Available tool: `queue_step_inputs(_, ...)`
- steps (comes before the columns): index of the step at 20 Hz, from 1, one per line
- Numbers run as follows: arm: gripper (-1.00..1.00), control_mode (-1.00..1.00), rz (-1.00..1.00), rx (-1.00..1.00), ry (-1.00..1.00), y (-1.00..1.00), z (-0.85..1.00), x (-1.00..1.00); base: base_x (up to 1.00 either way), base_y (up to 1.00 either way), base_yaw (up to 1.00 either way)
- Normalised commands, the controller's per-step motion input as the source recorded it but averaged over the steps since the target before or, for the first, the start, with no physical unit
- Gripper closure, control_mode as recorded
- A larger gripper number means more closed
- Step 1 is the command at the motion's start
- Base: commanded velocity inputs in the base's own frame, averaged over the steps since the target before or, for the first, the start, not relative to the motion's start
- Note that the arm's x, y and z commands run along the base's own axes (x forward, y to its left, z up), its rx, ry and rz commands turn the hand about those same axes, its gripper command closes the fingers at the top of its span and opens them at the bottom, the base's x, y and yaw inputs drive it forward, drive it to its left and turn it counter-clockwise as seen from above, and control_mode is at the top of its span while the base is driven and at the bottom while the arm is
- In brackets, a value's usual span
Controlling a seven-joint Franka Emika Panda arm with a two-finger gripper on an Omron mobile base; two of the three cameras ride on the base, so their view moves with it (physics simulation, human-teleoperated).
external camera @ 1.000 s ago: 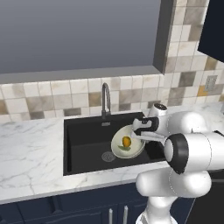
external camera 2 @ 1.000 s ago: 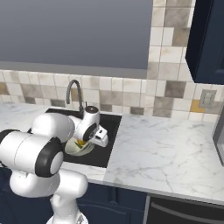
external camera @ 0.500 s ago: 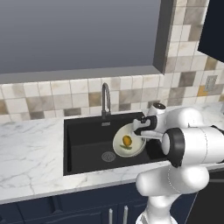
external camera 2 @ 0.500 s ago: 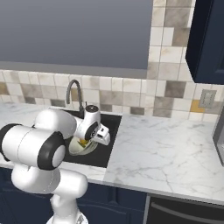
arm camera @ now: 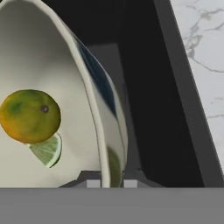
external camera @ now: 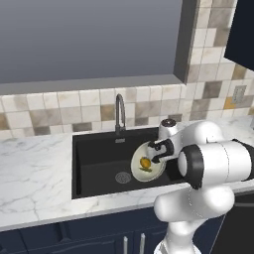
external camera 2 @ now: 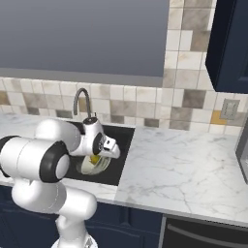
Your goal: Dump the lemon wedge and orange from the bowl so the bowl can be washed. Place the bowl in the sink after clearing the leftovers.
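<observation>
The bowl (external camera: 147, 167) hangs tipped steeply over the black sink (external camera: 96, 161), gripper (external camera: 158, 151) clamped on its rim, orange (external camera: 145, 162) inside. From the right base view, the bowl (external camera 2: 93, 166) sits low beside the counter (external camera 2: 184, 169). In the hand view, lemon wedge (arm camera: 47, 149) rests beneath the orange (arm camera: 29, 115); further tilting, with a firm grip, would likely spill both.

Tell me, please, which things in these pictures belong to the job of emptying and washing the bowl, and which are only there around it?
Belong to the job:
- bowl, tilted over the basin, its rim between the fingers of the gripper
- orange, inside the bowl
- lemon wedge, just under the orange
- sink

Only around:
- faucet
- marble counter
- tiled wall
- wall outlet
</observation>
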Motion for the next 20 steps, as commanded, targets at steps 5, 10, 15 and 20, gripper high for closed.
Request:
queue_step_inputs(5, 1.00, -1.00, 0.00, -0.26, -0.08, -0.07, -0.03, 0.00, 0.00, 0.00, 0.00)
queue_step_inputs(10, 1.00, -1.00, 0.00, -0.22, -0.03, 0.08, 0.00, -0.01, 0.00, 0.00, 0.00)
queue_step_inputs(15, 1.00, -1.00, 0.06, -0.33, 0.00, 0.04, -0.37, 0.00, 0.00, 0.00, 0.00)
queue_step_inputs(20, 1.00, -1.00, 0.00, -0.11, 0.00, 0.02, -0.02, 0.00, 0.00, 0.00, 0.00)
